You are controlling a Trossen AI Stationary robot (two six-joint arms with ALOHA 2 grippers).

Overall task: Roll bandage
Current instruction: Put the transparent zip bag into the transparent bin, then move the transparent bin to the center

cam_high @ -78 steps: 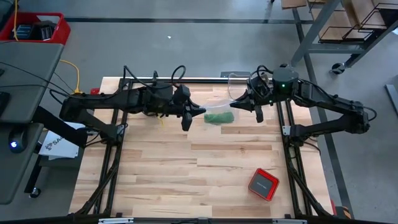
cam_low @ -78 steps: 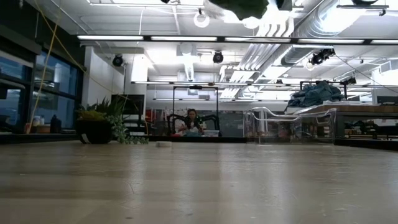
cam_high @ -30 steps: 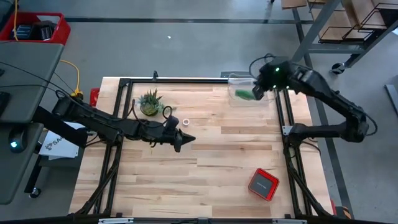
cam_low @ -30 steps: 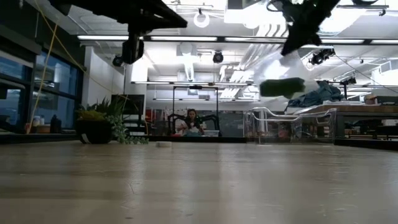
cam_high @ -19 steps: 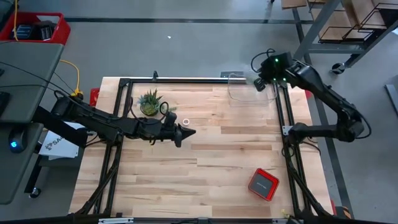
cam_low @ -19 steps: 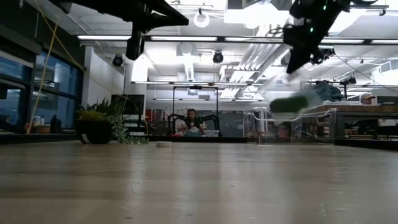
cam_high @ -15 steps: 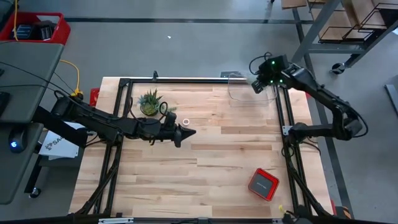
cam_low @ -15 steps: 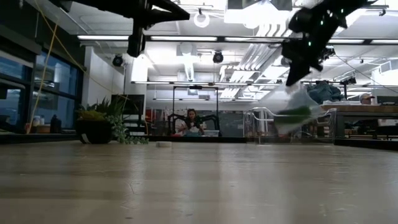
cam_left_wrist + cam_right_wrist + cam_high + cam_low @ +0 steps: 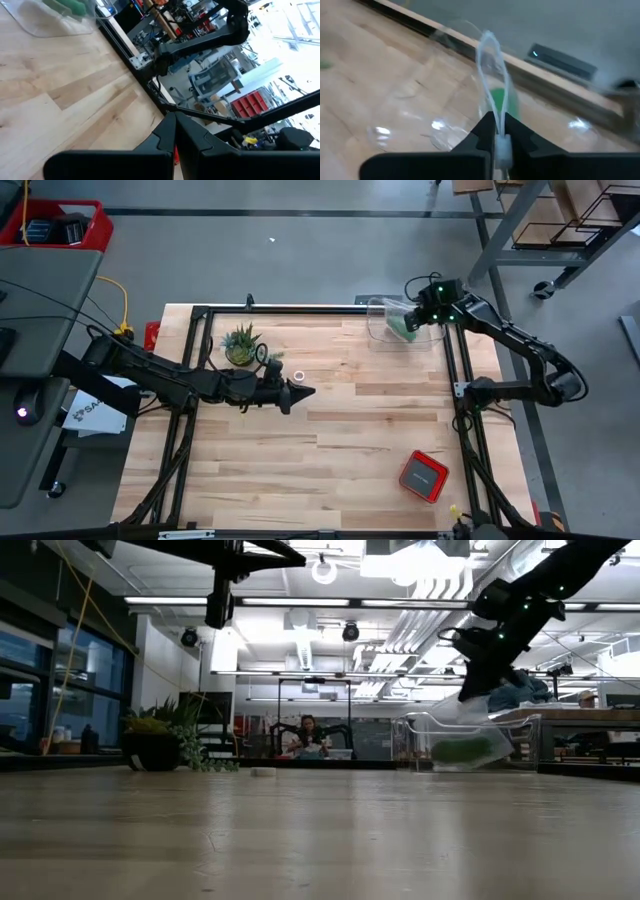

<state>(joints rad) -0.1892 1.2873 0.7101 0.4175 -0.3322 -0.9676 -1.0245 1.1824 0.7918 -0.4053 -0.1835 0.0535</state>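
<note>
Bandage (image 9: 404, 325), sealed in its clear bag (image 9: 385, 327), has just come down into the bin (image 9: 375, 340) at the table's (image 9: 330, 440) far right corner, my right gripper (image 9: 496, 131) still pinching the bag's top edge, so rolling looks done.

1. A robotics lab or workshop in an open industrial hall.
2. Exposed ceiling ducts (image 9: 440, 585) and strip lights.
3. Concrete floor (image 9: 300, 260), metal racking (image 9: 560, 220).
4. Wooden desk (image 9: 330, 470) in a black frame.

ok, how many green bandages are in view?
1. The bandage sits inside the clear plastic bag at the table's far right corner, bag pinched by the right gripper. Nothing else green but the potted plant; a second could hide in the bag's folds.
</note>
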